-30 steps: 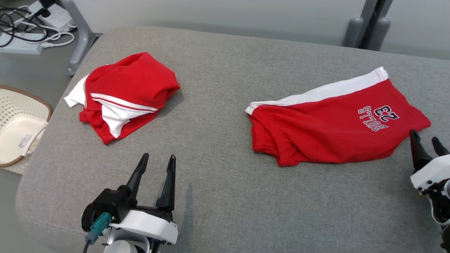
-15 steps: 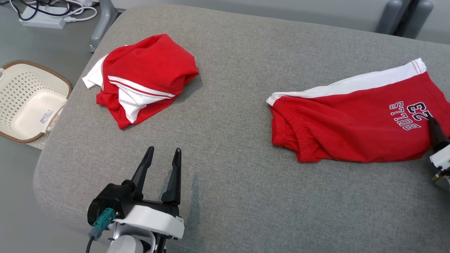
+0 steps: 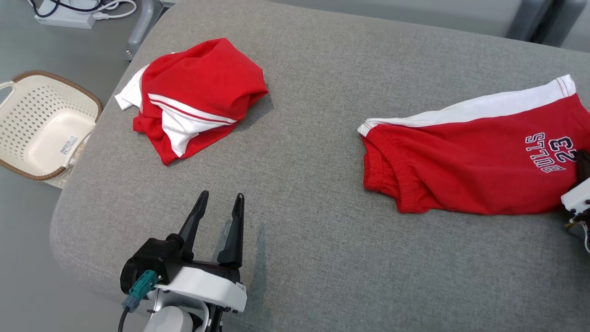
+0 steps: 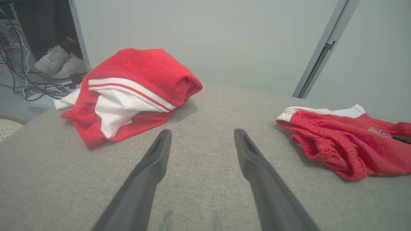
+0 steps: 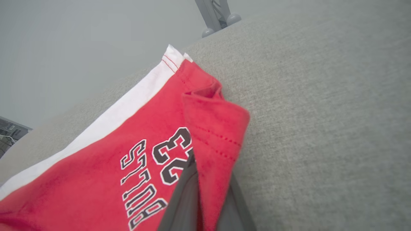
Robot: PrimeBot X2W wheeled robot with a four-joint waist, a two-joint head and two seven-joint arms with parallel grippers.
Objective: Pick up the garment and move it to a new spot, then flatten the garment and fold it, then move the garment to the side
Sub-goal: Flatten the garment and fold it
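Observation:
Red shorts point(image 3: 470, 161) with a white side stripe and dark "BULLS 23" lettering lie flat on the right of the grey cushion point(image 3: 313, 258). My right gripper point(image 3: 581, 166) sits at their right edge. In the right wrist view, my right gripper point(image 5: 212, 183) is shut on a pinched-up fold of the shorts' point(image 5: 128, 144) leg hem. My left gripper point(image 3: 220, 203) rests open and empty near the front left, and the left wrist view shows the left gripper point(image 4: 202, 138) with bare cushion between its fingers and the shorts point(image 4: 346, 147) off to its right.
A second, crumpled red and white garment point(image 3: 198, 97) lies at the back left of the cushion, ahead of the left gripper. A cream perforated basket point(image 3: 41, 101) stands on the floor past the left edge. A power strip point(image 3: 60, 18) with cables and a metal leg point(image 3: 140, 23) are behind.
The head camera has shifted, sliding the whole picture. My right gripper has moved forward onto the shorts' hem and shut on it. The left gripper has stayed open in place.

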